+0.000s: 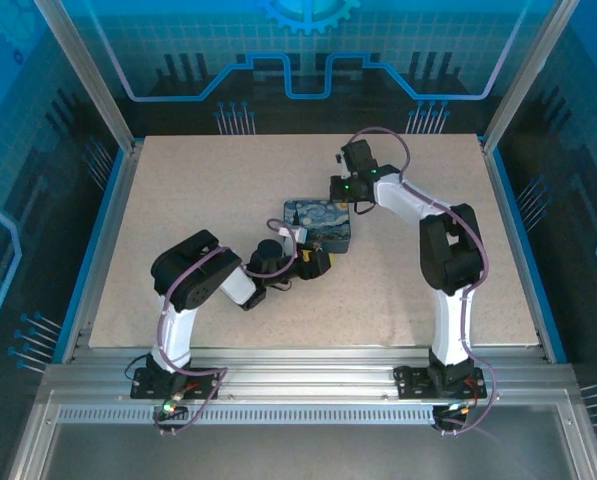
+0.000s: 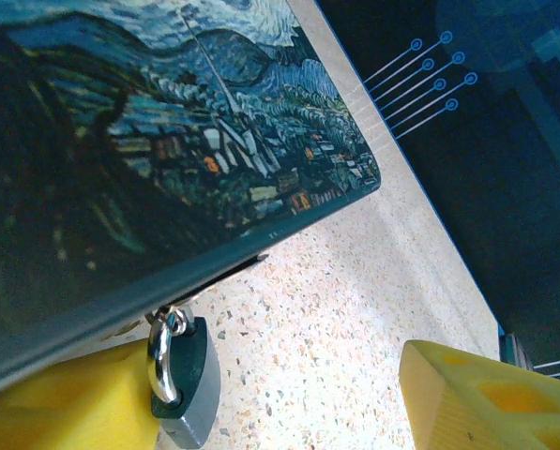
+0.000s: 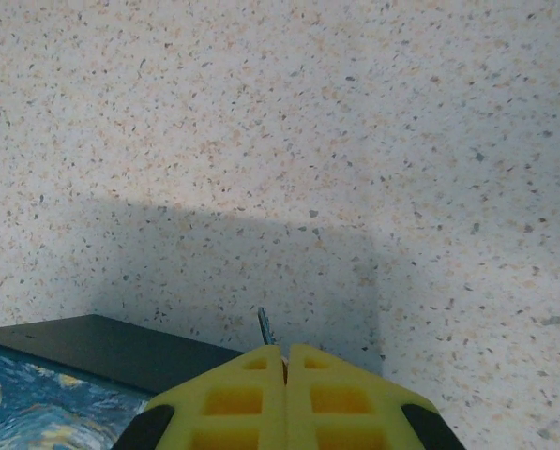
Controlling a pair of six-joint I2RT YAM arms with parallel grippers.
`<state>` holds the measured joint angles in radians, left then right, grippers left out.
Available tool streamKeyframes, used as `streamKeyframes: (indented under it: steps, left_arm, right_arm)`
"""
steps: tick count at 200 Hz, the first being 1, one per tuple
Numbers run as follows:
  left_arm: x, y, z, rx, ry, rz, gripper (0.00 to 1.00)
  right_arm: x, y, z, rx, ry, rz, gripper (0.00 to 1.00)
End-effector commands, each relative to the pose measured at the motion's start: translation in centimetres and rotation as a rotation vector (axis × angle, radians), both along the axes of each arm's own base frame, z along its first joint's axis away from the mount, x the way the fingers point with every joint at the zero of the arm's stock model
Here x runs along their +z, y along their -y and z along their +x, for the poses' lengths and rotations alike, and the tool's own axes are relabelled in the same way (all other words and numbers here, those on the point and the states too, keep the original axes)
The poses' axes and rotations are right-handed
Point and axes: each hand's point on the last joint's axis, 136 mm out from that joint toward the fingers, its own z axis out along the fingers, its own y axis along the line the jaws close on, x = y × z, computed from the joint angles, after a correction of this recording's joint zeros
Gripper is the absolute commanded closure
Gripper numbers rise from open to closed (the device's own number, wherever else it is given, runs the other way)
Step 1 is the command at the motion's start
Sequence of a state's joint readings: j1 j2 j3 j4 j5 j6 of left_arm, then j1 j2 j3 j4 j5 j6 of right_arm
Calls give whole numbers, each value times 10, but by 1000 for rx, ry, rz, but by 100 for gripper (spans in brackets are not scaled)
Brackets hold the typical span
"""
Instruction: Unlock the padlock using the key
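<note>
Shows the lock-steadying step, judged under way. Places the padlock [image 2: 188, 375] hanging by its shackle from the edge of the tin [image 2: 167, 122], low against the surface [image 2: 336, 319]. Sets it between the fingers of the left hand [image 2: 275, 361], wide apart and gripping nothing. Shows the right hand [image 3: 285, 354] fully closed on a thin metal tip, probably the key [image 3: 264, 325]. Calls next for clamping the lock body, then aligning the key.
</note>
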<state>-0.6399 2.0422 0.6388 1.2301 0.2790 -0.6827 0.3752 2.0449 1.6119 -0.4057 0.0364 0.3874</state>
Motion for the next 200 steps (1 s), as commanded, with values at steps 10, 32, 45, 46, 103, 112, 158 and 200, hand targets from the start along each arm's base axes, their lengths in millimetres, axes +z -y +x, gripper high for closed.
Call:
streamKeyframes:
  steps: [10,32,45,46,103,112,158,200]
  left_arm:
    - [5,-4,1,-3,11,-12,34]
    - [5,-4,1,-4,11,-13,34]
    - [5,-4,2,-3,10,-13,34]
    - [5,-4,2,-3,9,-12,34]
    - [0,-1,4,-7,-10,-5,33]
    - [0,-1,5,-6,-12,-2,33]
    - [-4,4,7,-10,-27,9,28]
    - [-3,10,13,-16,-30,-1,25]
  right_arm:
    - [43,27,2,-49,84,-30,100]
    - [46,47,-3,-99,79,-59,100]
    - [40,57,-9,-120,64,-81,100]
    - [39,58,-9,-120,62,-84,100]
    - [-8,64,-36,-130,-18,-116,100]
    - [-14,60,-39,-122,-28,-116,100]
    - [-34,41,-50,-90,-59,-107,100]
    - [-38,34,-55,-77,-63,-99,100]
